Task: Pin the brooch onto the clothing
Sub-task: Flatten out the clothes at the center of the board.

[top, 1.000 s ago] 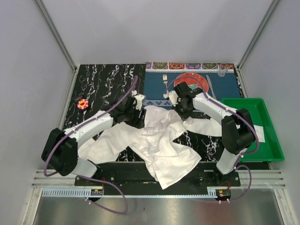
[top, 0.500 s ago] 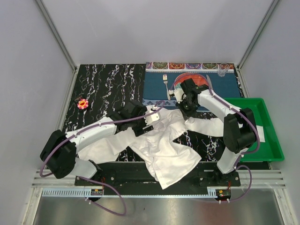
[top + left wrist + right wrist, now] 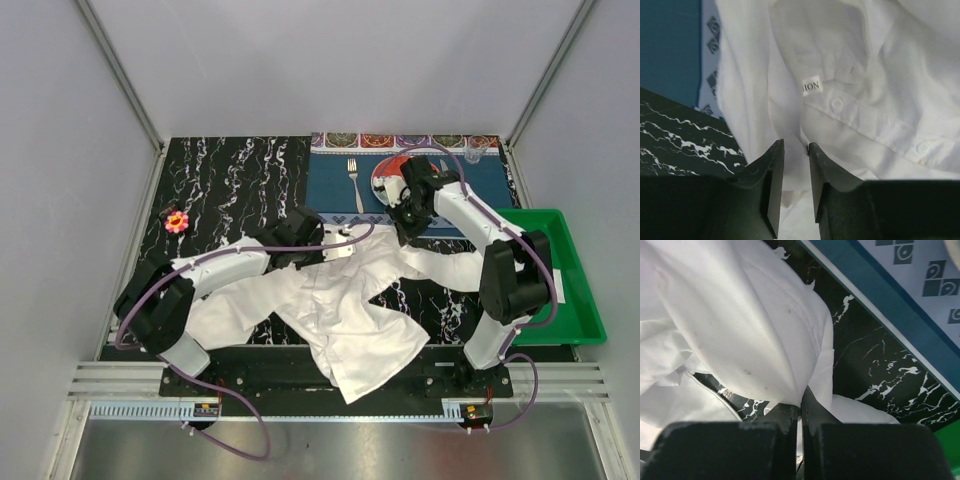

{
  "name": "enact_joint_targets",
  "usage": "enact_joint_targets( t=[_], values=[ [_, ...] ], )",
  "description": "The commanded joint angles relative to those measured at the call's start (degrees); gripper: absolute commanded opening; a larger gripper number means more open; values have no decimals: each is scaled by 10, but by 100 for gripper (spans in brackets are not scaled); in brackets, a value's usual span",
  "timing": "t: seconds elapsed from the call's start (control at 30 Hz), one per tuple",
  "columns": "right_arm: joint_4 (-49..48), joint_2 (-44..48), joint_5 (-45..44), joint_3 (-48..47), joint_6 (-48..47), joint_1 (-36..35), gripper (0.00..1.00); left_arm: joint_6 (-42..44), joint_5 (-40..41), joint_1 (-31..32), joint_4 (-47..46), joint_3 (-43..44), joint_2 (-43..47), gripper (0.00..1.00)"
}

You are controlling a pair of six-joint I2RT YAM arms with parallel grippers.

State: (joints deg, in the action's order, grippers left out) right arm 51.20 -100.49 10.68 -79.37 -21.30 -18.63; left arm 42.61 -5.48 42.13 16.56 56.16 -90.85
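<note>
White shirt [image 3: 350, 310] crumpled on a black marbled table [image 3: 220, 180], with both arms reaching onto it.
Pale grey walls [image 3: 300, 70] box the table in; a blue placemat [image 3: 470, 190] lies at the far right and a green tray [image 3: 575, 300] at the right edge. The brooch [image 3: 176, 222] lies alone at the far left, well apart from the shirt. The left arm stretches low to the collar, the left gripper [image 3: 792, 147] narrowly spread with cloth showing in the gap; contact cannot be told. The right arm arcs over the placemat, the right gripper [image 3: 801, 407] pressed together on a pinch of shirt. That arm hides part of a red plate [image 3: 385, 178] beside a fork [image 3: 353, 183].
</note>
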Motion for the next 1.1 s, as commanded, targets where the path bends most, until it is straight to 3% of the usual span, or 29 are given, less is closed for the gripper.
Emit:
enact_joint_targets(
  t=[0.0, 0.03, 0.13, 0.4, 0.7, 0.8, 0.83, 0.9, 0.97, 1.03, 1.07],
  values=[
    [18, -5, 5, -47, -16, 28, 0, -23, 0, -13, -71, 74, 2, 22],
    [21, -9, 4, -54, -19, 33, 0, -34, -6, -18, -66, 108, -5, 10],
    [28, -29, 0, -84, -27, 54, 0, -76, -22, -41, -38, 192, -49, 0],
    [31, -108, -9, -169, -45, 75, 3, -141, -27, -95, 9, 380, -196, 0],
    [57, -204, -4, -273, -18, 93, 19, -189, -33, -134, 23, 516, -307, 0],
    [56, -219, -15, -293, -5, 104, 29, -210, -23, -142, 22, 546, -338, 0],
    [56, -219, -16, -297, -1, 105, 51, -222, -17, -145, 19, 553, -352, 0],
    [56, -216, -12, -301, 4, 105, 61, -230, -5, -148, 20, 583, -368, 0],
    [56, -207, -6, -304, 11, 106, 70, -237, 12, -150, 29, 612, -396, 20],
    [60, -197, 7, -306, 12, 105, 72, -255, 33, -158, 65, 655, -403, 50],
    [62, -183, 11, -301, 12, 105, 73, -265, 24, -165, 83, 663, -395, 53]
  ],
)
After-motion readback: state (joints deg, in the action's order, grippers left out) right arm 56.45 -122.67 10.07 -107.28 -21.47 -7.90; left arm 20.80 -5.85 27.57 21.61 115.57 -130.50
